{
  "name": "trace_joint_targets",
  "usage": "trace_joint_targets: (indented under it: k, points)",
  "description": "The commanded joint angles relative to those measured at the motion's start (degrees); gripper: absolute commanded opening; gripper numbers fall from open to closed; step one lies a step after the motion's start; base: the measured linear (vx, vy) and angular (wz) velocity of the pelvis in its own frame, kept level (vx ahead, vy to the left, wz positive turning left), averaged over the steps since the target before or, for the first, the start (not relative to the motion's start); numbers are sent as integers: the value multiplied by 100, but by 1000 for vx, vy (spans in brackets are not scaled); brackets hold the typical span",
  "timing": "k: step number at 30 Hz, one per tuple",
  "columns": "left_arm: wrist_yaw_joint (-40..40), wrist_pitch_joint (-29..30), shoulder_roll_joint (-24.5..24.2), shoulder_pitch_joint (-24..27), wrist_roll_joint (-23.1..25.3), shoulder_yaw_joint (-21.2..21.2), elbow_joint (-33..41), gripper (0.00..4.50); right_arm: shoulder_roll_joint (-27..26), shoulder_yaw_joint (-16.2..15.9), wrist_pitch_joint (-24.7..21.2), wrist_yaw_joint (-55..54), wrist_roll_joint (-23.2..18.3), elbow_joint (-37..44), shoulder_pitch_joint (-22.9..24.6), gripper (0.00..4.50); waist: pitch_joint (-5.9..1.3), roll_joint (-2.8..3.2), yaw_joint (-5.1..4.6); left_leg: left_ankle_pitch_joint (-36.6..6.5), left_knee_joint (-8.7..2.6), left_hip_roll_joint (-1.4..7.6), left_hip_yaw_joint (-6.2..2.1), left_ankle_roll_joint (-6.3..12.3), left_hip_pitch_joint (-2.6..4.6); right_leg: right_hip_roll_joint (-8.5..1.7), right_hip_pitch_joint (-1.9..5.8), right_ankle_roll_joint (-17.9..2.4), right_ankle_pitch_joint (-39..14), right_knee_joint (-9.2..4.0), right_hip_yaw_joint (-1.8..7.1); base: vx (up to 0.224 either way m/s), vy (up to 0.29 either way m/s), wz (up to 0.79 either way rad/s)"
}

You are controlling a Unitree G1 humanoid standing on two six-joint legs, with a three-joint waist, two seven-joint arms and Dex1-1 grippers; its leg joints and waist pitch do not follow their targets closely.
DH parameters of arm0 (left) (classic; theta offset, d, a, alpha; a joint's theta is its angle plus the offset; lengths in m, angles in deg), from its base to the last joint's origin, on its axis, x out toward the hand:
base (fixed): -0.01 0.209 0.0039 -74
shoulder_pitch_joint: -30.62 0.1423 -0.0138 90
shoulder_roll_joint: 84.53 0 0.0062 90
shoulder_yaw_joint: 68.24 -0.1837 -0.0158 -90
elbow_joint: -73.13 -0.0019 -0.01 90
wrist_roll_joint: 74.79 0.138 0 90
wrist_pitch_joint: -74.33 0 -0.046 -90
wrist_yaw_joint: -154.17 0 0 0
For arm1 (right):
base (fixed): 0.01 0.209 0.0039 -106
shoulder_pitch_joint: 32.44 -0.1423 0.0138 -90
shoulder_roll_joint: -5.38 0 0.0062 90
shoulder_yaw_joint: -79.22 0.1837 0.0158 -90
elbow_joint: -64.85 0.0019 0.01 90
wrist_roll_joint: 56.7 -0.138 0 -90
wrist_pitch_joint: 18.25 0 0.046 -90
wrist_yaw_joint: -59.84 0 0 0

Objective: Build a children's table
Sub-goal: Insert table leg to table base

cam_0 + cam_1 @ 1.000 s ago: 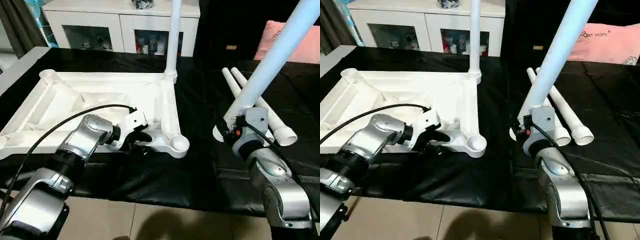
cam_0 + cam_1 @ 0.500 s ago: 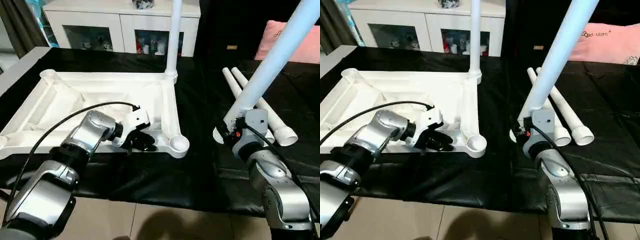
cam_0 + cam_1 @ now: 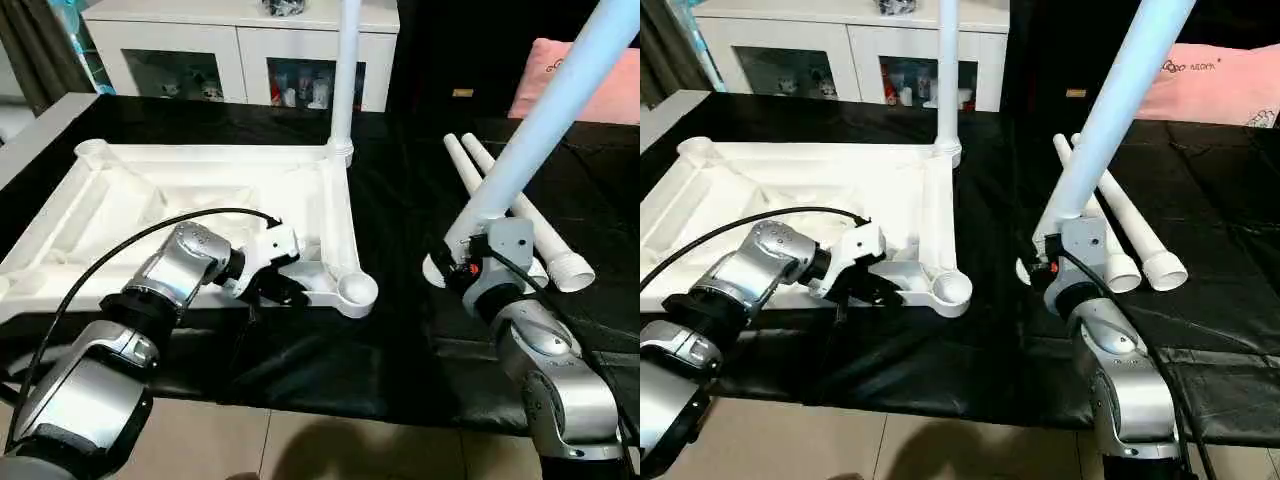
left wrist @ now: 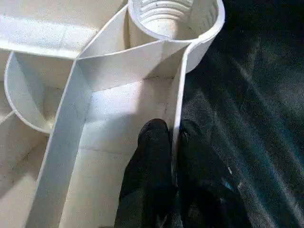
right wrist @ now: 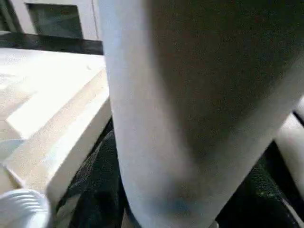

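Observation:
The white tabletop [image 3: 200,190] lies underside up on the black cloth. One white leg [image 3: 345,70] stands upright in its far right corner socket. My left gripper [image 4: 175,137] is shut on the tabletop's thin front rim, one black finger [image 4: 154,142] on each side of the wall, just short of the empty near right socket [image 3: 357,291]. My right gripper [image 3: 455,262] is shut on the thick end of another leg [image 3: 545,120], which slants up and to the right. Two more legs [image 3: 520,215] lie side by side behind it.
A white glass-door cabinet [image 3: 240,50] stands behind the table and a pink cushion [image 3: 580,90] sits at the back right. The black cloth [image 3: 330,350] hangs over the table's front edge above a tiled floor.
My left gripper's fingers have closed onto the tabletop's front rim beside the near right socket. The right arm and its leg have stayed put.

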Motion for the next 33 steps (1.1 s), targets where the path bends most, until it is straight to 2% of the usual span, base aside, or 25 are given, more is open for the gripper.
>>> trace_joint_targets:
  k: [1,2,3,6,8,10,11,12,16,17,19,23,24,26,32,33]
  points:
    - [243,352,-8,-54,-11,166,-12,1,60,-32,-7,121,-69,37,-193,194,-378,41,36,-116,-388,193,-43,3,-20,-398,398,-1475,1157,-341,228,0,0,0]
    - [307,457,17,-64,-46,227,-14,0,85,-45,-20,141,-55,12,-227,194,-375,36,34,-120,-389,194,-41,12,-18,-398,396,-1490,1139,-347,226,0,0,0]
    - [514,730,102,-84,-138,366,-2,0,124,-54,-22,213,-68,-63,-312,194,-369,-11,32,-122,-390,192,-37,30,-25,-399,411,-1496,1076,-359,230,0,0,0]
    - [979,1102,298,-65,-223,610,122,0,158,-29,56,393,-161,-286,-571,194,-369,-27,24,-81,-373,187,-29,111,-44,-413,424,-1578,936,-360,234,0,0,0]
    - [1060,1114,366,0,-190,606,246,0,171,-38,55,446,-164,-405,-721,194,-369,-37,22,-26,-369,187,-28,152,-53,-415,428,-1577,953,-365,240,0,0,0]
    - [1090,1140,441,75,-168,559,390,0,175,-77,21,518,-179,-513,-852,194,-385,-7,9,116,-356,182,-28,198,-52,-396,424,-1582,1156,-351,238,0,0,0]
    - [1094,1143,452,86,-163,550,409,0,169,-83,21,530,-185,-530,-870,194,-385,-11,12,137,-354,184,-29,208,-48,-393,419,-1585,1213,-343,236,0,0,0]
    - [1099,1139,481,136,-123,501,496,0,151,-112,34,599,-213,-595,-932,194,-395,29,24,175,-345,182,-31,233,-46,-390,419,-1603,1392,-329,234,0,0,0]
    - [1045,935,399,323,67,311,809,0,160,-194,24,866,-327,-735,-1060,194,-395,25,41,82,-356,209,-34,250,-37,-394,414,-1627,1386,-332,222,0,0,0]
    - [1049,708,340,392,163,237,897,0,167,-211,109,901,-292,-813,-1100,194,-401,9,50,95,-360,217,-36,253,-36,-397,416,-1617,1392,-333,221,0,0,0]
    - [1050,282,242,499,282,147,990,0,139,-197,190,976,-328,-955,-1177,194,-398,14,49,108,-360,220,-31,231,-42,-402,408,-1615,1401,-322,222,0,0,0]
    - [1171,359,254,496,171,310,947,0,187,-352,310,1282,-345,-1130,-1268,194,-394,21,72,39,-367,214,-26,172,-22,-404,392,-1581,1286,-327,215,0,0,0]
    - [1177,434,264,488,117,382,949,28,188,-381,359,1369,-350,-1176,-1290,194,-393,24,75,15,-362,215,-21,162,-27,-412,393,-1589,1272,-325,218,0,0,0]
    - [1143,507,240,522,64,470,1046,55,169,-384,322,1467,-410,-1253,-1344,194,-394,20,81,45,-362,212,-24,171,-25,-407,394,-1594,1287,-323,220,0,0,0]
    - [1108,417,119,622,67,514,1177,70,143,-477,332,1716,-459,-1429,-1469,194,-394,26,77,51,-363,215,-25,182,-24,-407,387,-1611,1279,-324,213,0,0,0]
    - [1053,489,87,638,6,554,1220,72,130,-528,372,1771,-435,-1481,-1487,194,-399,10,76,75,-364,214,-28,193,-32,-408,397,-1615,1309,-315,211,0,0,0]
